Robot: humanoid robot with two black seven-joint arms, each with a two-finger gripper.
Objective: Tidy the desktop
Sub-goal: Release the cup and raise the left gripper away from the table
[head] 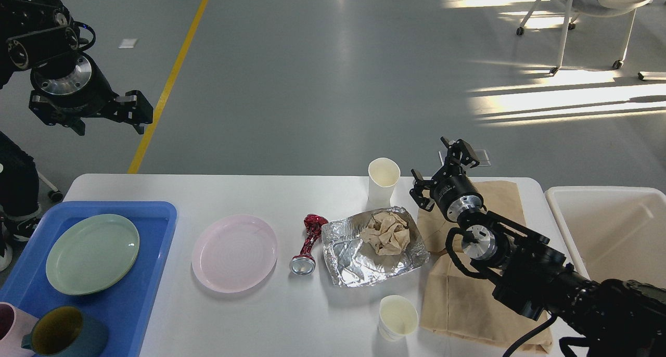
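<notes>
With both hands hanging empty, fingers apart, the right hand point(445, 175) is hovering just beside the far paper cup point(383, 179) on the cluttered white counter point(260, 190), where a careless sweep is likely to topple it.

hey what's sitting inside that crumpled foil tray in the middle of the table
A crumpled brown paper wad lies in the foil tray, toward its far right. The near left part shows bare foil. Anything under the wad is hidden.
</notes>
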